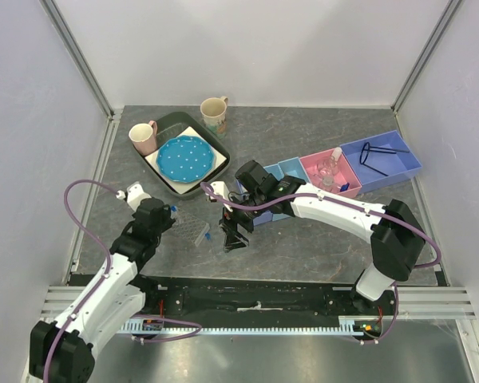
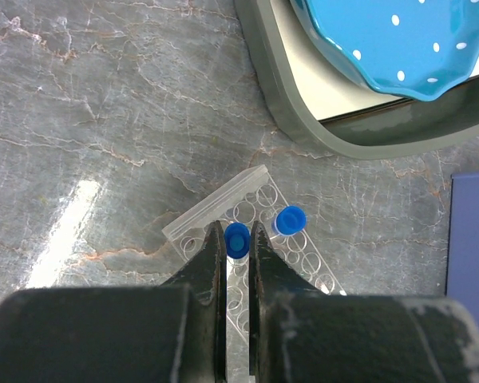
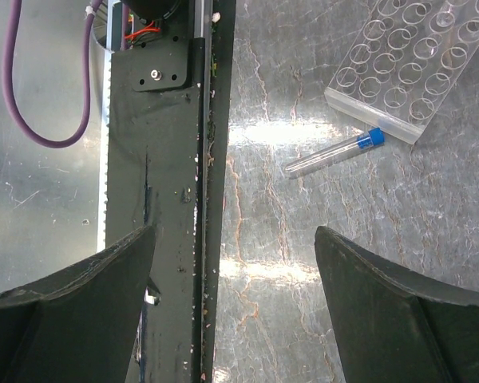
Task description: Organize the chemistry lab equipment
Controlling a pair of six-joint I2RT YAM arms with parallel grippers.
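Observation:
My left gripper (image 2: 237, 233) is shut on a blue-capped tube (image 2: 237, 239) and holds it upright over the clear tube rack (image 2: 223, 197). A second blue-capped tube (image 2: 289, 220) stands in the rack just to the right. In the top view my left gripper (image 1: 174, 213) is left of the rack (image 1: 198, 231). My right gripper (image 3: 233, 239) is open and empty, above the table by the black base rail. A third blue-capped tube (image 3: 335, 153) lies flat on the table beside the rack (image 3: 415, 56). In the top view my right gripper (image 1: 230, 238) is right of the rack.
A grey tray (image 1: 169, 126) with a blue dotted plate (image 1: 184, 158) sits at the back left, with two mugs (image 1: 143, 137) (image 1: 214, 114) beside it. Blue bins (image 1: 383, 159) and a pink bin (image 1: 329, 171) stand at the right. The black base rail (image 3: 168, 159) runs along the near edge.

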